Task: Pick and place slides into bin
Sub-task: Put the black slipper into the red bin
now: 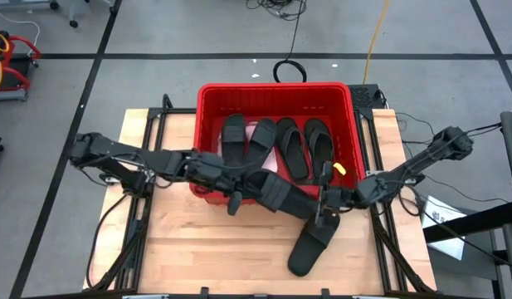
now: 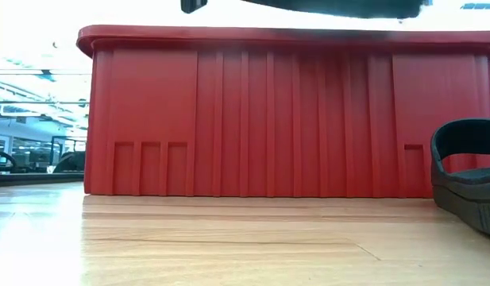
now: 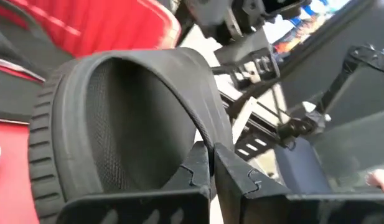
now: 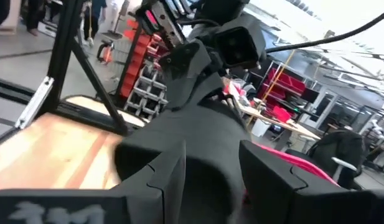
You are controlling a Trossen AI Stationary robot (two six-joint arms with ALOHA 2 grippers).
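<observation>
Your left gripper (image 1: 264, 193) hangs over the near rim of the bin (image 1: 212, 93), its fingers (image 3: 198, 177) clamped tight on the strap of a black slide (image 3: 123, 124) held in the air. Your right gripper (image 1: 329, 208) meets that same slide from the other side, fingers (image 4: 170, 171) spread around its sole (whether they press it, you cannot tell). Another black slide (image 1: 309, 247) lies on the table (image 1: 197, 249) toward the near edge. Four black slides and pink ones (image 1: 262, 133) rest inside the bin.
</observation>
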